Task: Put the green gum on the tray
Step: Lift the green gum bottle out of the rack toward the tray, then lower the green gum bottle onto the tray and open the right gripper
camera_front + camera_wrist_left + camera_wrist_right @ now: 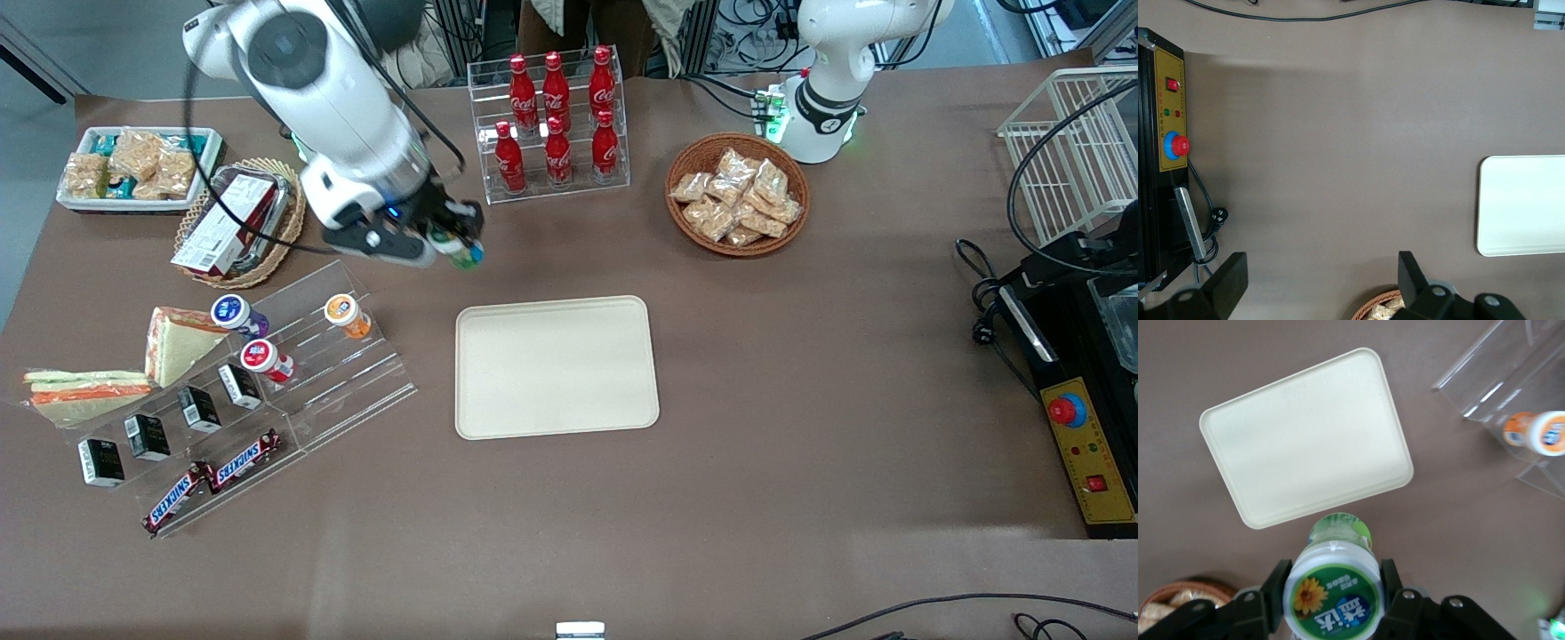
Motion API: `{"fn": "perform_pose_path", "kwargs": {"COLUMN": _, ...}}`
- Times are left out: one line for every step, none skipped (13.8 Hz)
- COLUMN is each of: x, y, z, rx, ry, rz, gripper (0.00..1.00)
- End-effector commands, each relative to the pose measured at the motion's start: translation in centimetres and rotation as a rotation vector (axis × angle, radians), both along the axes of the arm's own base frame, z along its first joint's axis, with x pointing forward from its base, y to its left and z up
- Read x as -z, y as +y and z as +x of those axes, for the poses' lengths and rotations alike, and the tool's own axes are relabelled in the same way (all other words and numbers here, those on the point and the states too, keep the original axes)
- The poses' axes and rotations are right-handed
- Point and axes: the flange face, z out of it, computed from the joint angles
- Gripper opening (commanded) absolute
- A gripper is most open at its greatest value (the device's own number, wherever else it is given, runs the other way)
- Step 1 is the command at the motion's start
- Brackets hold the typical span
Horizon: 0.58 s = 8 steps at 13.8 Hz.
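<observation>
Green gum (pixel 460 252) is off the table and clamped in the gripper (pixel 453 242), so this is the carry step. In the front view the gripper hangs in the air near the tray (pixel 556 366), farther from the camera than the tray and a bit toward the working arm's end of the table. The tray has nothing on it. The clear acrylic display stand (pixel 293 373) beside the tray holds the orange-bodied bottle (pixel 348 316), the purple-bodied bottle (pixel 236 314) and a red one (pixel 265 360), with Snickers bars (pixel 213 480) on its lowest step.

Left wrist view only catches one end of the tray (pixel 1521 205), bare brown table and the control box with the red stop button (pixel 1179 145). No gum there.

Right wrist view is the useful one: both fingers (pixel 1395 600) press the bottle's sides just under its white lid with the sunflower label (pixel 1333 597), and the tray (pixel 1308 437) lies ahead, not yet under the bottle.

My take: carry it level until it's well inside the rim, not over the edge, then lower until the base touches before letting go, since a tall bottle could easily tip.
</observation>
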Motion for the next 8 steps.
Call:
{"fn": "perform_pose_path", "kwargs": {"x": 8.1, "y": 1.0, "z": -1.9, "rx": 0.035, "ry": -0.036, "rz": -0.001, "gripper": 0.37}}
{"fn": "perform_pose_path", "kwargs": {"x": 10.4, "y": 0.9, "z": -1.9, "rx": 0.045, "ry": -0.044, "rz": -0.005, "gripper": 0.37}}
{"fn": "perform_pose_path", "kwargs": {"x": 12.6, "y": 0.8, "z": -1.9, "rx": 0.042, "ry": -0.042, "rz": -0.018, "gripper": 0.37}}
{"fn": "perform_pose_path", "kwargs": {"x": 14.2, "y": 0.8, "z": -1.7, "rx": 0.043, "ry": -0.043, "rz": -0.020, "gripper": 0.37}}
{"fn": "perform_pose_path", "kwargs": {"x": 15.8, "y": 0.8, "z": -1.5, "rx": 0.043, "ry": -0.045, "rz": -0.021, "gripper": 0.37}}
{"fn": "perform_pose_path", "kwargs": {"x": 17.5, "y": 0.7, "z": -1.6, "rx": 0.038, "ry": -0.051, "rz": -0.029, "gripper": 0.37}}
{"fn": "perform_pose_path", "kwargs": {"x": 18.9, "y": 0.5, "z": -1.6, "rx": 0.030, "ry": -0.065, "rz": -0.034, "gripper": 0.37}}
{"fn": "perform_pose_path", "kwargs": {"x": 20.5, "y": 0.3, "z": -1.9, "rx": 0.031, "ry": -0.067, "rz": -0.032, "gripper": 0.37}}
